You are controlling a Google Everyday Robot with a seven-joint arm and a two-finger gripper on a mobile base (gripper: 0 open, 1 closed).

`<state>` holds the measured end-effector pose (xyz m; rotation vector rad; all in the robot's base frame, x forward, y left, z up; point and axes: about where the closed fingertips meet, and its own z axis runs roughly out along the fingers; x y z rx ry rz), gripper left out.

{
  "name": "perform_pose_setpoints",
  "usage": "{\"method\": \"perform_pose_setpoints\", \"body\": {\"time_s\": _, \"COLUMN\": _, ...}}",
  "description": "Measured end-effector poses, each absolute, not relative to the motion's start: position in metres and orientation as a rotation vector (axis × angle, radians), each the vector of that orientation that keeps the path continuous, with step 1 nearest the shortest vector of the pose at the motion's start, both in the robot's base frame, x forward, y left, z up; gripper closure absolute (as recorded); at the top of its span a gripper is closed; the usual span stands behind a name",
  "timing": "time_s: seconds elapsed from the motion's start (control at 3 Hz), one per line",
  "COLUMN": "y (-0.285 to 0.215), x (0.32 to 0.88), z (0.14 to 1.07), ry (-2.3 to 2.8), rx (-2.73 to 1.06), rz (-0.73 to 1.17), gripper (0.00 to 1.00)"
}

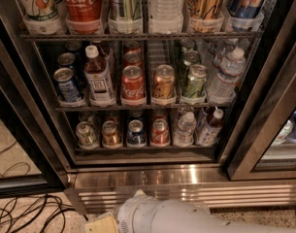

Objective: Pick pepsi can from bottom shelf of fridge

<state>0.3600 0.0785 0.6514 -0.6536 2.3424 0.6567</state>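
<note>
The pincer [100, 224] sits at the very bottom edge of the view, low in front of the fridge [152, 177] and below its steel base. Only a pale tan tip shows ahead of the white arm [181, 218], so I cannot tell whether it is spread or pressed together. It holds nothing that can be seen. It is well apart from the drinks.

The pepsi can [136, 132] stands upright at the front of the bottom shelf [142, 150], in its own lane. A gold can [110, 134] is just beside it on the left and a red can [160, 131] just beside it on the right.

The can is probably full, so fairly heavy for its size. Its thin wall is stiff enough but will dent under a hard squeeze. Out of a cooler it may be damp and slippery.

The best hold is likely across the middle of the body, approached straight from the front. The gaps to the neighbours look narrow, so knocking either one is the main risk.
</note>
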Motion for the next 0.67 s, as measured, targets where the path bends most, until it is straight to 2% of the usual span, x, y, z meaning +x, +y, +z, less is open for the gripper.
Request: {"method": "perform_pose_setpoints", "body": {"time_s": 0.67, "y": 0.0736, "x": 0.372, "z": 0.6511, "ry": 2.314, "rx": -0.615, "rz": 0.6, "gripper": 0.0}}
